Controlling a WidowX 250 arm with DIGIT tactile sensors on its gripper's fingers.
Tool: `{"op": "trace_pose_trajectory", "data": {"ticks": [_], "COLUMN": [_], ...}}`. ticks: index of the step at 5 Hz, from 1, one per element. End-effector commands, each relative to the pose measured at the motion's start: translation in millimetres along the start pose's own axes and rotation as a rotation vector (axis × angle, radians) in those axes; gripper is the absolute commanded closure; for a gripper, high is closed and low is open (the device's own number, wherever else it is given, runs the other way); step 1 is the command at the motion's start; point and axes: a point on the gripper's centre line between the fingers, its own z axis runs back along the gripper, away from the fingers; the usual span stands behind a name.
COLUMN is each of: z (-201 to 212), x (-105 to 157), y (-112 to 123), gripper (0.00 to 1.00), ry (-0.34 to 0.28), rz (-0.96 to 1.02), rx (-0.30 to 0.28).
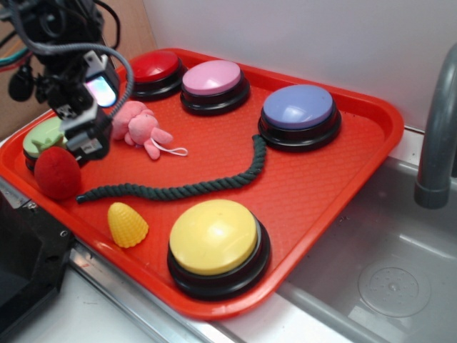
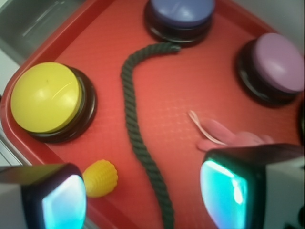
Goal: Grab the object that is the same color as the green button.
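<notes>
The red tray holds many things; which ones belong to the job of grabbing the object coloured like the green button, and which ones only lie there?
Belong to the job:
- green rope
- green button
- claw

Only lying there:
- yellow button
- purple button
- pink button
- red button
- plush strawberry
- pink plush toy
- yellow corn toy

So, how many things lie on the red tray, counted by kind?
Push buttons: 5 (red, pink, purple, yellow, green)
Soft toys: 2 (pink plush, plush strawberry)
Green rope: 1
Yellow ridged toy: 1
Total: 9
</notes>
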Motion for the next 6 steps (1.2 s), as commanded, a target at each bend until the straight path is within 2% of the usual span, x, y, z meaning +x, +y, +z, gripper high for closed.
{"op": "trace_pose_trajectory", "data": {"ticks": [1, 4, 6], "z": [-38, -84, -94], "x": [12, 4, -2], "y": [0, 3, 6], "gripper": [0.0, 0.0, 0.0], "ry": [0.041, 0.088, 0.076], "rz": [-0.052, -0.086, -0.096], "rx": [0.017, 0.033, 0.026]}}
